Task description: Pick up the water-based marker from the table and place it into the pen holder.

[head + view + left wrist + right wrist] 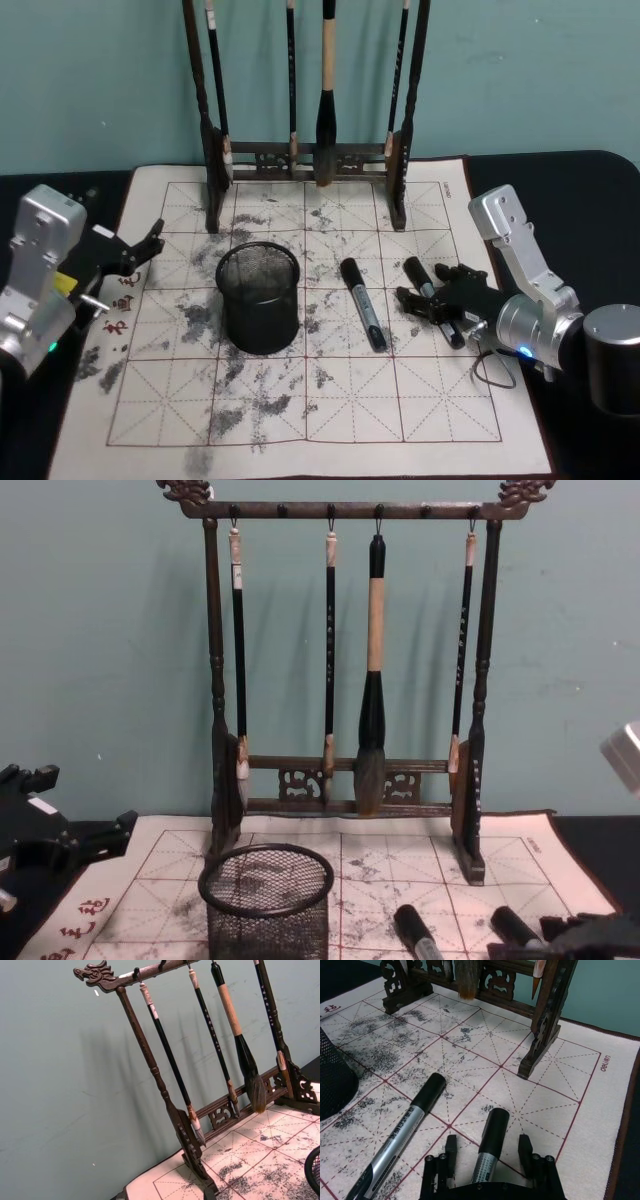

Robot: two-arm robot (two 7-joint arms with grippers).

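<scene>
At the head view's lower right, the right gripper (426, 289) straddles the water-based marker (413, 270), jaws apart and unclenched, right of the pen holder (258, 325); the left gripper (140, 250) rests far left.

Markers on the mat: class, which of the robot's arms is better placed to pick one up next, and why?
Right. The right claw is open astride one marker on the mat. The left claw sits at the mat's left edge, with the pen holder between it and both markers.

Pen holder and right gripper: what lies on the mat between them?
In the head view, a loose marker lies between the pen holder and the right gripper, touching neither. The left gripper hovers far left.
</scene>
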